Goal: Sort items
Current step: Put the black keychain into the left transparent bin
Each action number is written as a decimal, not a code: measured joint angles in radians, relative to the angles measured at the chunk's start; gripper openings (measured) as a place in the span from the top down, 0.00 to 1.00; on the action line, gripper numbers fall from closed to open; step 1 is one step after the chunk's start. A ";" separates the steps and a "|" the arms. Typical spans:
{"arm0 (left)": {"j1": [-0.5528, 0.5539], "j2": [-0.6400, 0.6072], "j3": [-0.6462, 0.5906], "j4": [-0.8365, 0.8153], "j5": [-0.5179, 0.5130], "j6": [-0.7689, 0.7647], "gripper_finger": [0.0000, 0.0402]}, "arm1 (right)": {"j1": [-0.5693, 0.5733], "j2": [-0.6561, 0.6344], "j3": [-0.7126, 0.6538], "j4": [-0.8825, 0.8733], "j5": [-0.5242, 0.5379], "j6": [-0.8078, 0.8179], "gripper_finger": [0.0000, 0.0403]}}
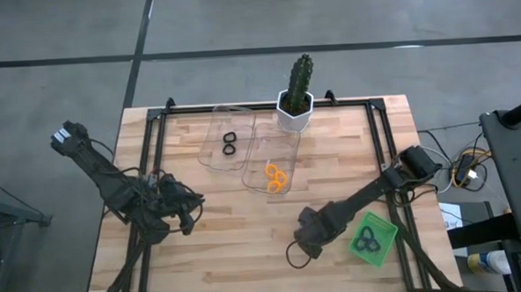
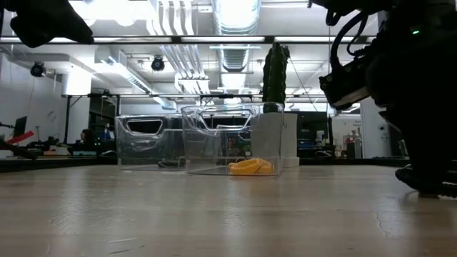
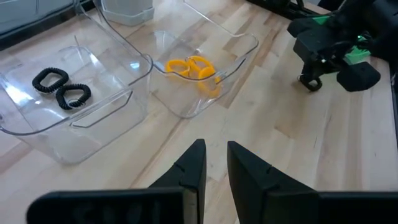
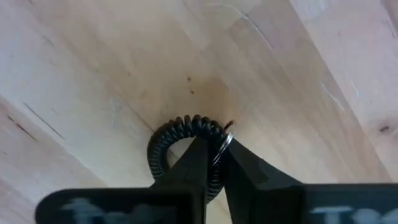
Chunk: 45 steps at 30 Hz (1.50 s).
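Note:
A black coiled loop (image 4: 177, 134) lies on the bare wood near the table's front, right of centre, also seen as the black loop (image 1: 295, 254). My right gripper (image 1: 306, 243) points down and is shut on it. Two black loops (image 1: 230, 146) lie in the left clear tray (image 1: 216, 130). Orange loops (image 1: 277, 177) lie in the right clear tray (image 1: 262, 139). Dark loops (image 1: 366, 240) rest in the green tray (image 1: 384, 251). My left gripper (image 3: 216, 163) waits over the table's left side, fingers a little apart, with nothing between them. My right gripper pinches one side of the black loop's coil (image 4: 217, 149) between its two fingers, coming from above and pointing down. The rest of the loop (image 4: 163, 146) curves out beside the fingers and lies flat on the wood.
A cactus in a white pot (image 1: 295, 100) stands at the far edge behind the clear trays. The green tray sits close to my right gripper, toward the table's right edge. Bare wood (image 1: 238, 244) stretches between the two arms.

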<state>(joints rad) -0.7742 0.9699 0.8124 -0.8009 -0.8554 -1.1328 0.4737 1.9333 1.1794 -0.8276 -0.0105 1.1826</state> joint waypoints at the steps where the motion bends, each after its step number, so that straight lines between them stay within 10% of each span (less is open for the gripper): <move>1: 0.000 0.000 0.000 0.000 0.000 0.000 0.86 | 0.000 -0.003 0.003 -0.002 0.010 -0.001 0.95; 15: 0.001 0.000 0.000 0.020 -0.059 -0.005 0.86 | -0.024 -0.224 0.041 0.069 0.065 -0.081 0.95; 30: 0.036 0.004 0.000 0.314 -0.344 0.069 0.86 | -0.113 -0.380 0.218 0.205 0.515 -0.402 0.96; 45: 0.110 0.041 0.001 0.763 -0.206 0.418 0.86 | -0.296 -0.301 0.331 0.244 0.423 -0.631 0.96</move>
<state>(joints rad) -0.6647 1.0111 0.8129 -0.0382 -1.0609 -0.7146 0.1777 1.6327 1.5108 -0.5834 0.4121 0.5514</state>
